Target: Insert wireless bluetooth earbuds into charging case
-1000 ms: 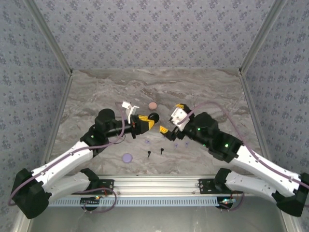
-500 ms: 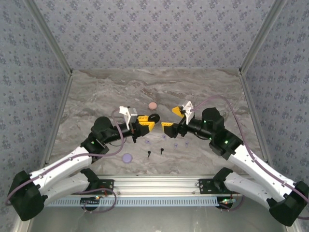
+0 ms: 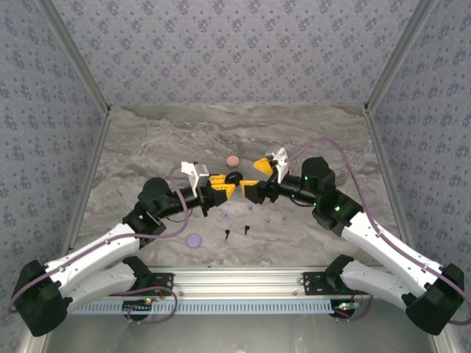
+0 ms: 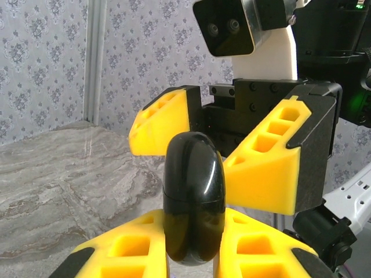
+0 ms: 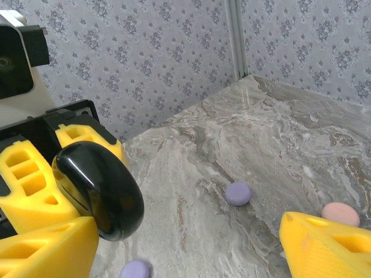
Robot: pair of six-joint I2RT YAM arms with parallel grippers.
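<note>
My left gripper (image 3: 223,188) is shut on a glossy black round charging case (image 3: 234,178), held on edge above the table; in the left wrist view the case (image 4: 193,197) stands clamped between my yellow fingers (image 4: 119,255). My right gripper (image 3: 255,178) faces it, open, its yellow fingers (image 4: 271,174) standing either side just behind the case. In the right wrist view the case (image 5: 101,188) sits close by my lower left finger (image 5: 46,252). Two black earbuds (image 3: 228,234) lie on the table nearer the bases.
A pink round case (image 3: 232,160) lies behind the grippers and a lavender round case (image 3: 194,240) at front left. Small lavender pieces (image 3: 268,219) are scattered under the grippers. Patterned walls close in the marble table (image 3: 147,147) on three sides.
My right gripper has swung left to meet the black case, its jaws narrowing a little. The left gripper has shifted slightly and keeps hold of the case.
</note>
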